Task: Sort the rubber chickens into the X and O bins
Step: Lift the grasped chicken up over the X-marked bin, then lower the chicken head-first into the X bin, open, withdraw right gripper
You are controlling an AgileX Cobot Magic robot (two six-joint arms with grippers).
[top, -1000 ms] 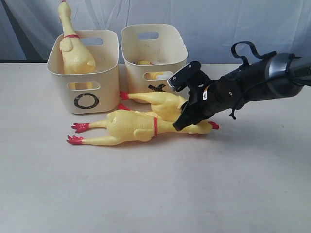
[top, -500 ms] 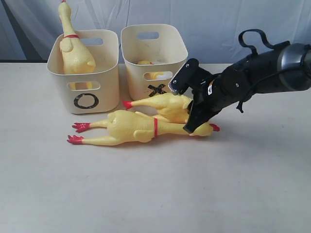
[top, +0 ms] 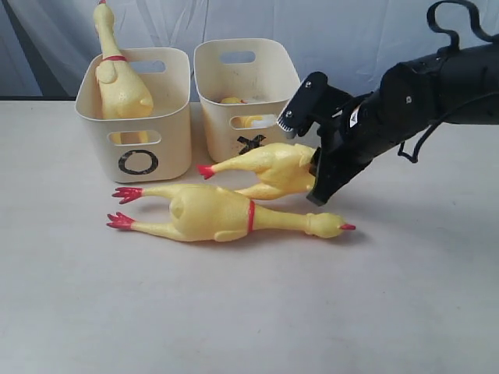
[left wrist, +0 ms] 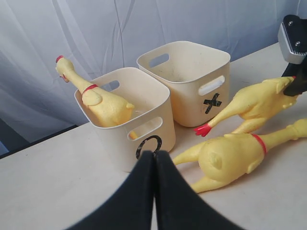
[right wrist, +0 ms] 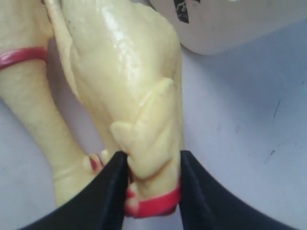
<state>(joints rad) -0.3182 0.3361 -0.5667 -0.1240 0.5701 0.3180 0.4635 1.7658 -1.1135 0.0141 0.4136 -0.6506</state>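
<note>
One rubber chicken (top: 121, 82) stands head-up in the O bin (top: 160, 128). A second chicken (top: 269, 167) hangs just above the table in front of the X bin (top: 248, 86), its red feet pointing left. My right gripper (top: 316, 175) is shut on its neck by the red band (right wrist: 151, 165). The third chicken (top: 218, 214) lies flat on the table below it, beak to the right. My left gripper (left wrist: 154, 155) is shut on nothing, high over the table before the O bin (left wrist: 115, 143); the exterior view does not show it.
Something yellow (top: 242, 118) shows through the X bin's front slot. A pale curtain hangs behind both bins. The table (top: 249, 312) stretches wide toward the front. The right arm (top: 421, 101) reaches in from the right over the table.
My right gripper has risen and drawn back to the right with the chicken, lifting it off the third one. That third chicken has slid a little forward and lies apart.
</note>
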